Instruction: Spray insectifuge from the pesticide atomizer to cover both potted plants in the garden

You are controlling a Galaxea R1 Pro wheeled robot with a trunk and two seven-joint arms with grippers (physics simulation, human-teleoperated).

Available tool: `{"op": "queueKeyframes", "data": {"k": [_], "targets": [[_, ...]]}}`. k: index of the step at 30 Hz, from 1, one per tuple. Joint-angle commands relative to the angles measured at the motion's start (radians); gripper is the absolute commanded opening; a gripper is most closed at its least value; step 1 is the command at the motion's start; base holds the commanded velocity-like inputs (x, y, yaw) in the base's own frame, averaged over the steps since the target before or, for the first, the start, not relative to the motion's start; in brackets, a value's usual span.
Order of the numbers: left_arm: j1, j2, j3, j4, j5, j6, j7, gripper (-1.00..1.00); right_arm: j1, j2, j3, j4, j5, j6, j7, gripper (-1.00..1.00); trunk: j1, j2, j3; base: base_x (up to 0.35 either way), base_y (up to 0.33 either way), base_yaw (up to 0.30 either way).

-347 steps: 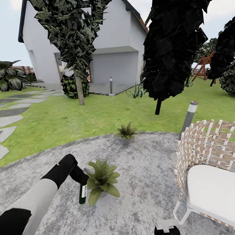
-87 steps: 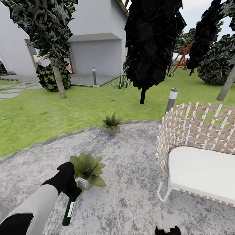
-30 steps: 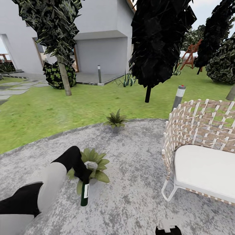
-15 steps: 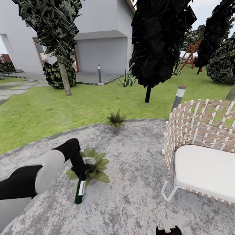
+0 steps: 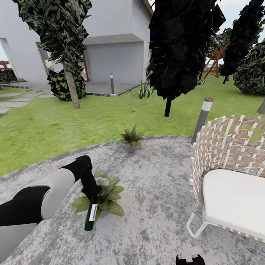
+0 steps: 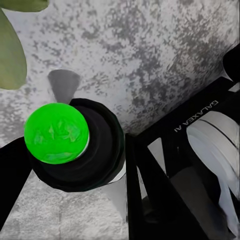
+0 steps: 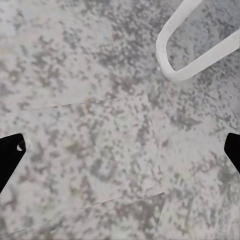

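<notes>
A dark green atomizer (image 5: 90, 217) with a white label is seen against green leaves of a potted plant (image 5: 110, 198); the patio (image 5: 154, 206) is mottled grey, the chair cushion (image 5: 235, 202) white.

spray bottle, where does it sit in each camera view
Head view: spray bottle hangs from the left pincer, lower left, beside the near potted plant.
Left wrist view: seen end-on, its green top left of centre.
Right wrist view: not in it.
Shared landmark: mottled grey paving.
</notes>
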Motion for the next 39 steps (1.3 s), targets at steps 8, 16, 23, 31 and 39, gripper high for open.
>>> {"op": "queueKeyframes", "data": {"k": [8,16,23,31,39], "targets": [[0.0,-0.051,-0.004,0.0,-0.012,0.009,-0.01,-1.0,-0.001,0.0,-0.008,0.001,0.01,-0.003,-0.004,1.0,0.0,0.0,-0.001,0.003,0.002,0.0],[0.008,0.019,-0.056,0.01,-0.022,-0.042,-0.028,-1.0,-0.001,0.0,-0.008,0.001,0.01,-0.003,-0.004,1.0,0.0,0.0,-0.001,0.0,0.0,0.0],[0.001,-0.022,-0.152,-0.004,-0.023,-0.039,-0.113,-1.0,-0.001,0.0,-0.008,0.001,0.01,-0.003,-0.004,1.0,0.0,0.0,-0.001,0.0,0.0,0.0],[0.001,-0.031,-0.162,-0.005,-0.028,-0.04,-0.113,-1.0,-0.001,-0.009,-0.008,0.001,0.01,-0.003,-0.004,1.0,0.0,0.0,-0.001,0.0,0.0,0.0],[0.0,-0.01,-0.162,-0.005,-0.028,-0.041,-0.113,-1.0,-0.001,-0.009,-0.008,0.0,0.008,-0.003,-0.004,1.0,0.0,0.0,-0.001,0.028,0.066,0.0]]}}
